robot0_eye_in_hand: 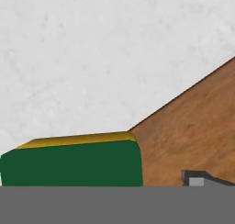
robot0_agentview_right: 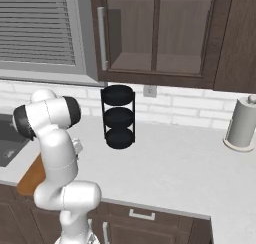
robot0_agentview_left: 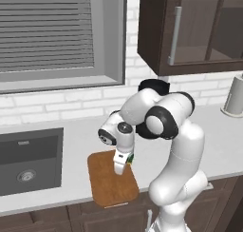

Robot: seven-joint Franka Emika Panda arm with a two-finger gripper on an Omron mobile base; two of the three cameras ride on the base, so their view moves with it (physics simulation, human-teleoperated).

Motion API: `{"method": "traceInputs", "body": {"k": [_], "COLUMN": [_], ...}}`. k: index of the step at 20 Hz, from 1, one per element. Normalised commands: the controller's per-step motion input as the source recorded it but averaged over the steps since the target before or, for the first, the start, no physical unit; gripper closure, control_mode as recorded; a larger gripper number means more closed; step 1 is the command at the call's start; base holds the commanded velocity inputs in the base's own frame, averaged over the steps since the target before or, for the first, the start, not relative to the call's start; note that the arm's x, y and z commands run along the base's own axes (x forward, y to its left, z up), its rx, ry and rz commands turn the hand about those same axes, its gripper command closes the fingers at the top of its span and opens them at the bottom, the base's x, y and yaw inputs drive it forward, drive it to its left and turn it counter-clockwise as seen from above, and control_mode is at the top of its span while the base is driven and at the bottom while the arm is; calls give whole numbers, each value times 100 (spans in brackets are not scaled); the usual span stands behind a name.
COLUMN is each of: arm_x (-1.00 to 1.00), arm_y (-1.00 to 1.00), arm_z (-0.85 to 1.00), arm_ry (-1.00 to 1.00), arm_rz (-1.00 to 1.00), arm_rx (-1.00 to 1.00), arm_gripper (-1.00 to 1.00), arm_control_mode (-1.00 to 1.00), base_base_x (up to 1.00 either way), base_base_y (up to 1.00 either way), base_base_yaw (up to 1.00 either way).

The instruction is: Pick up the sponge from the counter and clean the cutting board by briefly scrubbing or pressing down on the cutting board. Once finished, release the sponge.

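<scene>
Sponge (robot0_eye_in_hand: 71, 161), dark green over yellow, is sitting closest to the hand camera at 7 o'clock, lying across the cutting board's (robot0_eye_in_hand: 193, 136) edge with part over the pale desk (robot0_eye_in_hand: 92, 53). One dark fingertip is showing at 5 o'clock, apart from the sponge; the fingers (robot0_agentview_left: 119, 168) are standing spread, pinching nothing. From the left base camera, the hand is hanging over the board's far end.

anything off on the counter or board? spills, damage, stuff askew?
Nothing spilled or damaged. The sponge lies at the edge of the cutting board, its far end over the counter; how much rests on the board can't be told. The board sits slightly skewed to the counter's front edge.
</scene>
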Motion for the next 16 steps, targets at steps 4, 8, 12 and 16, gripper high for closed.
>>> {"method": "traceInputs", "body": {"k": [4,8,12,16], "arm_x": [32,43,41,50], "arm_y": [-55,-89,-67,-83], "arm_z": [-93,-98,-95,-70], "arm_ry": [-1,-21,-29,-24], "arm_rz": [-83,-68,-71,-63], "arm_rx": [3,17,15,13], "arm_gripper": [100,100,100,100], "arm_control_mode": [-100,-100,-100,-100], "base_base_x": [0,0,0,0], "base_base_y": [0,0,0,0], "base_base_yaw": [0,0,0,0]}}
